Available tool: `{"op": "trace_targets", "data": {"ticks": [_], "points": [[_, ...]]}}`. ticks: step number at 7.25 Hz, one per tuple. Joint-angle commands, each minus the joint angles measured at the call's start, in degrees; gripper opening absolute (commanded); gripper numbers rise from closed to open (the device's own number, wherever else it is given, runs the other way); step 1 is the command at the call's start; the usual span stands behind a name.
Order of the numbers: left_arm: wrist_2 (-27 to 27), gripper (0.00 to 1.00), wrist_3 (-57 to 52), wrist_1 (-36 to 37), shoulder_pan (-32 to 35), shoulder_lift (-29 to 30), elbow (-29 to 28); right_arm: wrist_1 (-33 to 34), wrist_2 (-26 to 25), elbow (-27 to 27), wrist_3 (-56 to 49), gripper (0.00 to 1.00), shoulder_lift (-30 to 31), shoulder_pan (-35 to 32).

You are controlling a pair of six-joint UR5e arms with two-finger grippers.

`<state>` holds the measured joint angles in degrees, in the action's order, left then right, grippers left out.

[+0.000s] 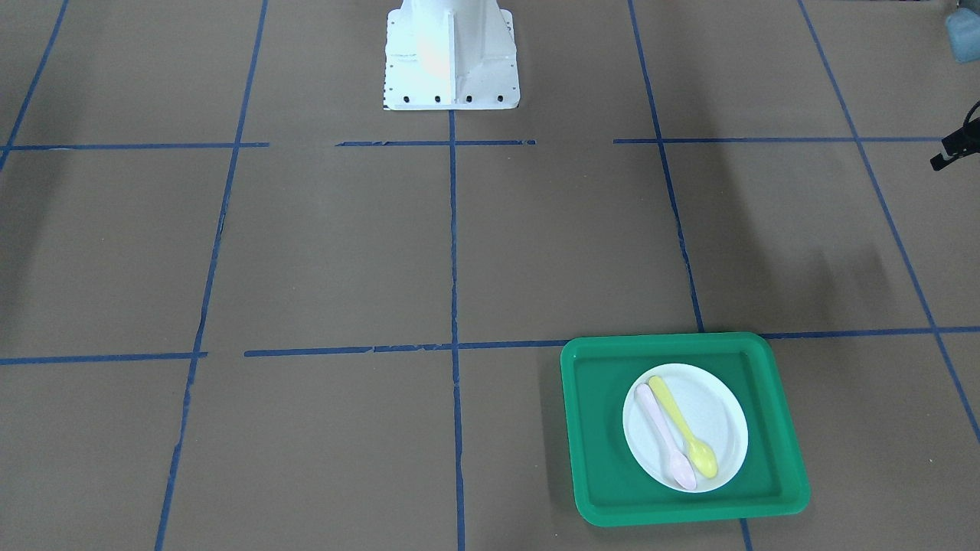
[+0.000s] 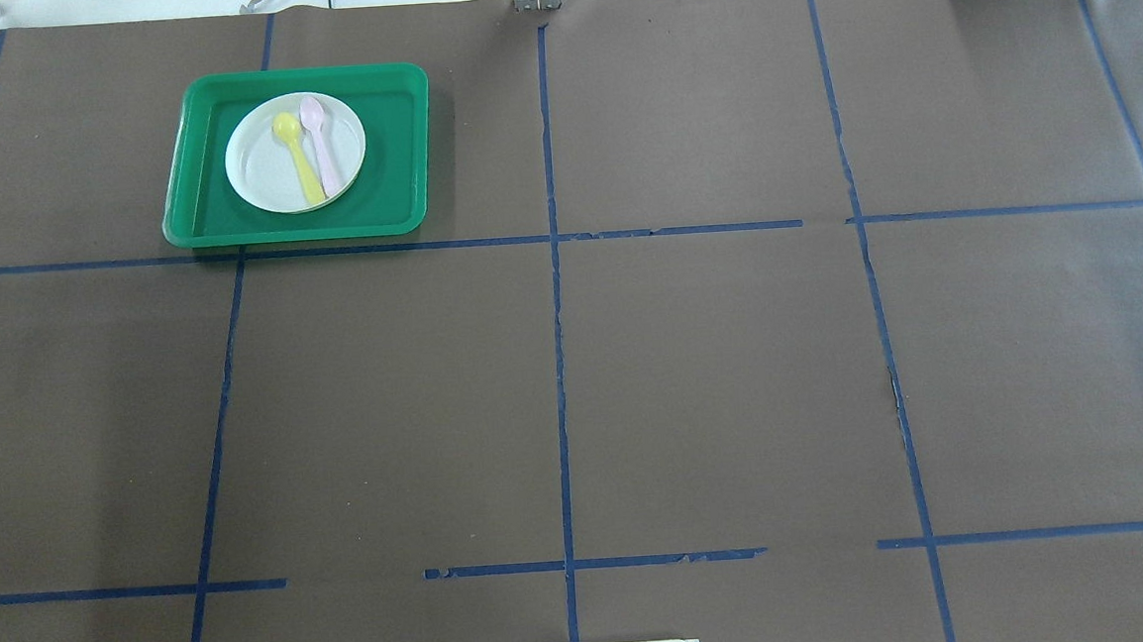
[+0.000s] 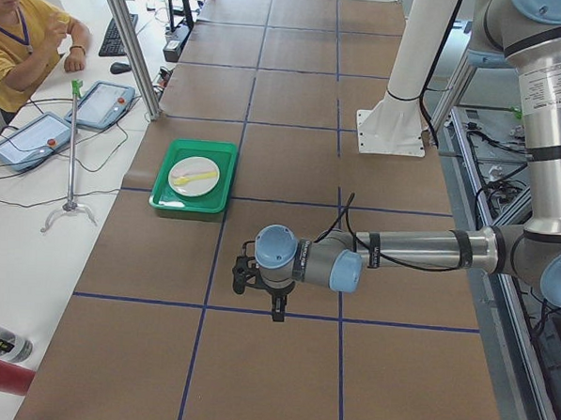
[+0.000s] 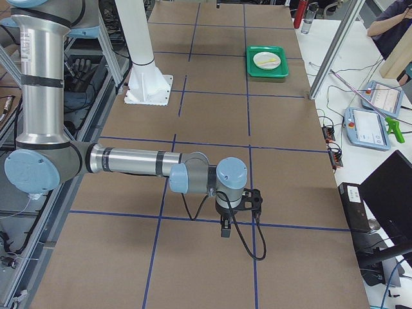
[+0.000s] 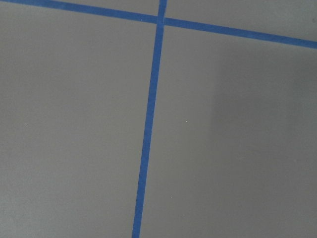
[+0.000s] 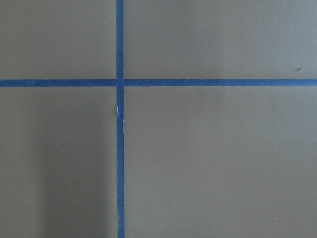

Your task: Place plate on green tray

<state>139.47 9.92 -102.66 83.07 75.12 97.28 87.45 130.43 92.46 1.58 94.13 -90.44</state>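
Task looks done: plate (image 2: 254, 164) sits flat inside tray (image 2: 394, 148), so placing seems finished. Prob. nothing left except arms parking, but that's my guess. Near side first: L gripper (image 3: 277, 313) hangs pointing down over the left end of the table (image 2: 714, 382), above a crossing of blue tape (image 5: 148, 124) and off the surface. R gripper (image 4: 225, 232) does the same over the right end. Both show only in side views, and both have their jaws apart. Nothing is seen hanging from either, and wrist cams show just table + tape. Both are well apart from plate & tray. Far side: tray lies by the far edge, in the left half. Plate is approx. centred in it, rim not touching tray lip. On plate, yellow spoon (image 2: 301, 167) & pink spoon (image 2: 325, 157) lie side by side, bowls toward far edge.
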Motion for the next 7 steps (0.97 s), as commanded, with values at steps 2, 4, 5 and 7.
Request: {"op": "trace_targets", "data": {"ticks": [2,4,5,7], "points": [[-0.52,1.00,-0.34,0.09,2.45,-1.20,-0.25,0.00,0.00,0.00,0.00,1.00,0.00,0.00],[-0.08,1.00,0.80,0.09,4.64,-0.59,-2.00,0.00,0.00,0.00,0.00,1.00,0.00,0.00],[0.01,1.00,0.54,0.00,4.73,-0.85,-2.01,0.00,0.00,0.00,0.00,1.00,0.00,0.00],[-0.52,1.00,0.37,0.26,4.73,-0.24,-1.74,0.00,0.00,0.00,0.00,1.00,0.00,0.00]]}}
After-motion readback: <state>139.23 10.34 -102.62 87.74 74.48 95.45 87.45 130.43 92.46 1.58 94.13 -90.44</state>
